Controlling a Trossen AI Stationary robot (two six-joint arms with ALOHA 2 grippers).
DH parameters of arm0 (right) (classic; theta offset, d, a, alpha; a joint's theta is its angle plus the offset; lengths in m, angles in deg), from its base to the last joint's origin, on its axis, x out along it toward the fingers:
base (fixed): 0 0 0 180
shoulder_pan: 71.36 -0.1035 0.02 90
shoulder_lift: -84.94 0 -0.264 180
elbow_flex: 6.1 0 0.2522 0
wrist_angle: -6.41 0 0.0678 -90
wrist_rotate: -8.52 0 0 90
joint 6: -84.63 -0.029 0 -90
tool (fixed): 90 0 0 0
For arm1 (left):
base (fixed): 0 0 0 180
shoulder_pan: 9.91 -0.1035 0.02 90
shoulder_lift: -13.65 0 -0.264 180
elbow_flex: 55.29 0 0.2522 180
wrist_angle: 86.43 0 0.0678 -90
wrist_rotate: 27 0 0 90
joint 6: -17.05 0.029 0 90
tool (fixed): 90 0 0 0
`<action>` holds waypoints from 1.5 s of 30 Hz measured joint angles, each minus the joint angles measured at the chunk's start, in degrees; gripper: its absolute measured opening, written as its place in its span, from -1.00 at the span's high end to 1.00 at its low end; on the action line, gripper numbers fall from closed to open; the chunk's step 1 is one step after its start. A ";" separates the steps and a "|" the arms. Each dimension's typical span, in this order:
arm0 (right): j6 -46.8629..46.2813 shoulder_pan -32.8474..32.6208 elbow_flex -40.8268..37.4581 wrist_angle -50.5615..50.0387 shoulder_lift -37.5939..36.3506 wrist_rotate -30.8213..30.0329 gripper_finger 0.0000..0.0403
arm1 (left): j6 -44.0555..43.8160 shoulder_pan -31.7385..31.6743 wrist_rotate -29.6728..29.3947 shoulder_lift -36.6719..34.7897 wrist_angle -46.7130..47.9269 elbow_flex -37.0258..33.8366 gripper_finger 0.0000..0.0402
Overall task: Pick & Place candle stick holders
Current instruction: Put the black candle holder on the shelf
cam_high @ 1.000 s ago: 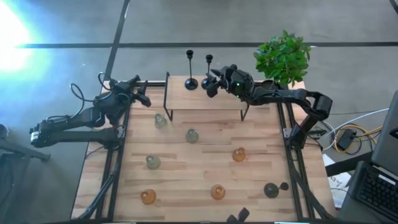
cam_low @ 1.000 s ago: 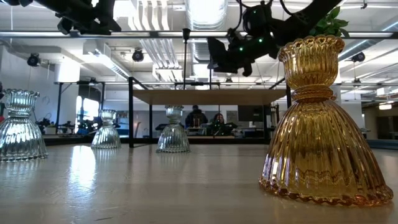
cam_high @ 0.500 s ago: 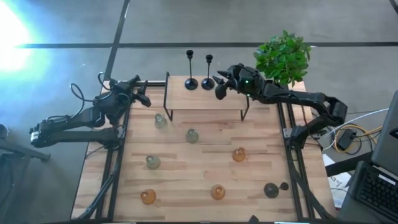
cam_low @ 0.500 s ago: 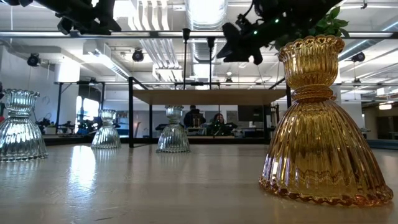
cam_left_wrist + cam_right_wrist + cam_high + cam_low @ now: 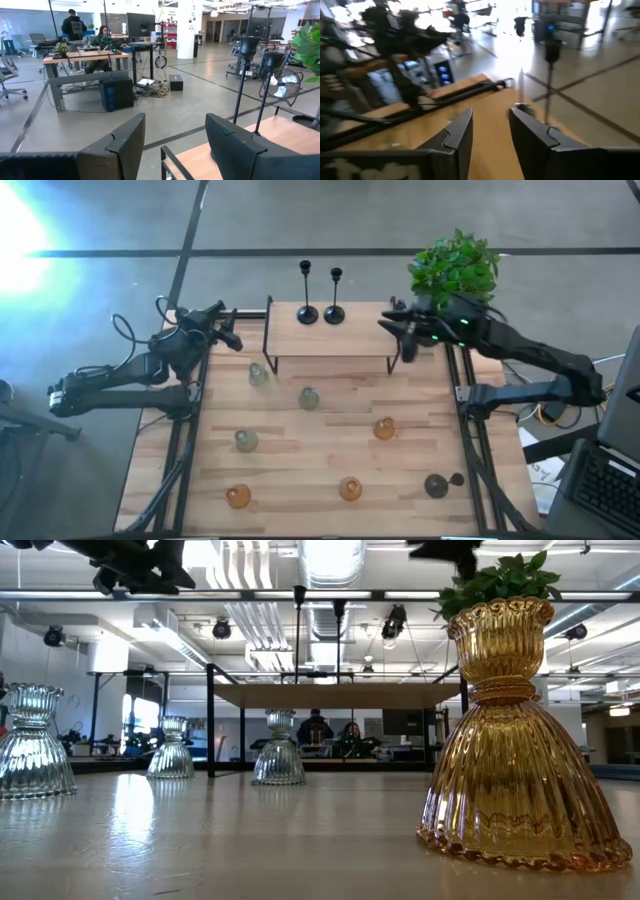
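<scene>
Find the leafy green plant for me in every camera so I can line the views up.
High view: plant at the table's far right corner.
Low view: leaves top right, behind the amber glass holder.
Left wrist view: leaves at the right edge.
Right wrist view: not in it.
Shared landmark: the taller black candlestick, left of the plant in the high and low views.

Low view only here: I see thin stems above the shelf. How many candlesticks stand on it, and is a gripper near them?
Observer: Two black candlesticks stand side by side at the shelf's far edge.
Operator: And the right gripper?
Observer: The right gripper is at the shelf's right end, clear of both, fingers apart and empty.
Operator: The left one?
Observer: The left gripper waits off the shelf's left end, fingers open.
</scene>
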 joint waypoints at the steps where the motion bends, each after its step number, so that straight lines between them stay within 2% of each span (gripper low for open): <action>1: -0.69 -1.49 0.42 -1.60 -1.57 0.02 0.43 | 0.00 0.00 0.04 0.00 -0.06 0.00 -0.06; 5: -4.17 -9.16 4.02 -7.38 -5.38 0.08 0.49 | -0.30 0.00 0.41 0.00 -0.19 0.00 -0.06; 8: -7.72 -16.31 9.35 -15.54 -5.07 0.09 0.53 | -0.92 0.00 0.46 0.00 -0.21 0.00 -0.06; 16: -26.57 -33.66 22.47 -46.45 6.32 -1.94 0.63 | -1.53 0.00 0.48 0.00 -0.21 0.00 -0.06; 21: -38.71 -42.77 25.45 -58.22 13.15 -1.70 0.69 | -1.83 0.00 0.62 0.00 -0.23 0.00 -0.06; 28: -53.77 -53.34 25.05 -67.23 18.23 -1.69 0.71 | -2.19 0.00 3.21 0.00 -0.19 0.00 -0.06; 36: -71.01 -64.56 24.99 -75.34 18.45 -1.66 0.71 | -2.19 0.00 3.59 0.00 -0.19 0.00 -0.06; 41: -79.00 -70.66 23.96 -75.03 17.53 -2.49 0.71 | -2.19 -0.02 4.39 0.00 -0.19 0.00 -0.06; 45: -83.63 -73.15 23.94 -72.64 17.51 -2.64 0.71 | -2.19 0.00 4.71 0.00 -0.17 0.01 -0.06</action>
